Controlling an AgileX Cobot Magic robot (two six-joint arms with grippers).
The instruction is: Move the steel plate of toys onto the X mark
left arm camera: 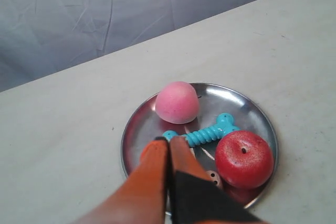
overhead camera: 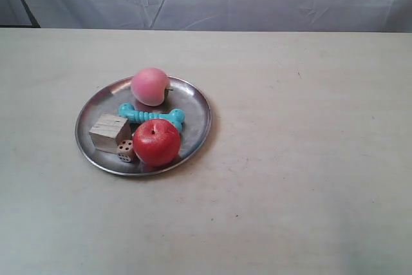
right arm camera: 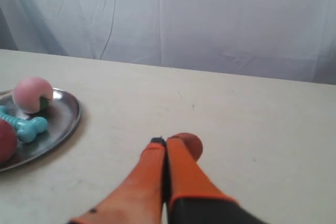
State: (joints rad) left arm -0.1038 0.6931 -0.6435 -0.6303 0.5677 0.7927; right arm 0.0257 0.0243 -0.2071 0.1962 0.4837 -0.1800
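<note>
Plate (overhead camera: 193, 113) holding peach (overhead camera: 150, 86), bone (overhead camera: 152, 117), block (overhead camera: 109, 132), die (overhead camera: 125, 151) and apple (overhead camera: 156, 141) rests on the counter (overhead camera: 309, 159), left of centre in the exterior view, while left pincer (left arm camera: 168, 141), pointing at it, and right pincer (right arm camera: 165, 141), beside it, are closed on nothing.

In the left wrist view the left gripper (left arm camera: 168, 141) covered the wooden block (overhead camera: 109, 131) wholly, all but a dotted sliver of the die (left arm camera: 212, 174), and the near rim of the steel plate (left arm camera: 247, 103). The right wrist view's edge cut off much of the steel plate, left only a slice of the apple (right arm camera: 5, 140), and clipped the bone (right arm camera: 29, 127). A blurred reddish round shape (right arm camera: 192, 145) behind the right gripper (right arm camera: 165, 141) was perhaps its own fingertip.
</note>
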